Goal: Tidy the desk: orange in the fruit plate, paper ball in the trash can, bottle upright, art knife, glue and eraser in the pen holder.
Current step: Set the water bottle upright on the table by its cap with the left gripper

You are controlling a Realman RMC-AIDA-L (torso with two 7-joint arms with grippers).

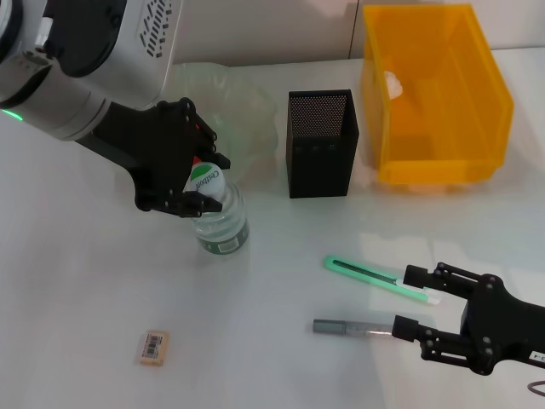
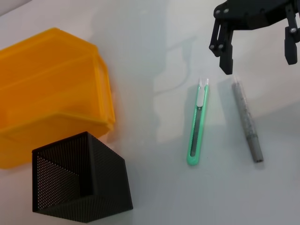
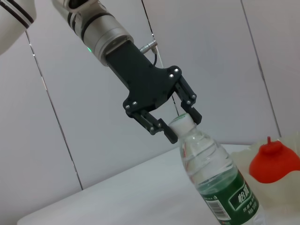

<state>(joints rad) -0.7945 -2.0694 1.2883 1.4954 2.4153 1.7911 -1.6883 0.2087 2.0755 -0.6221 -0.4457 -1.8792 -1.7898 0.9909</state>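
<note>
A clear water bottle [image 1: 223,223] with a green label stands upright on the white desk. My left gripper [image 1: 204,181] is shut on its white cap; the right wrist view shows the fingers [image 3: 161,127] on either side of the cap [image 3: 181,123]. My right gripper [image 1: 410,302] is open, low over the desk at the near ends of the green art knife [image 1: 375,279] and the grey glue stick [image 1: 347,327]. The eraser [image 1: 153,348] lies front left. The black mesh pen holder [image 1: 322,145] stands mid-desk. An orange-red fruit [image 3: 272,159] sits in the clear plate [image 1: 243,98].
The yellow bin [image 1: 443,128] stands at the back right with a white paper ball [image 1: 393,83] inside. In the left wrist view the knife [image 2: 198,129] and glue stick [image 2: 247,123] lie side by side below the right gripper [image 2: 257,52].
</note>
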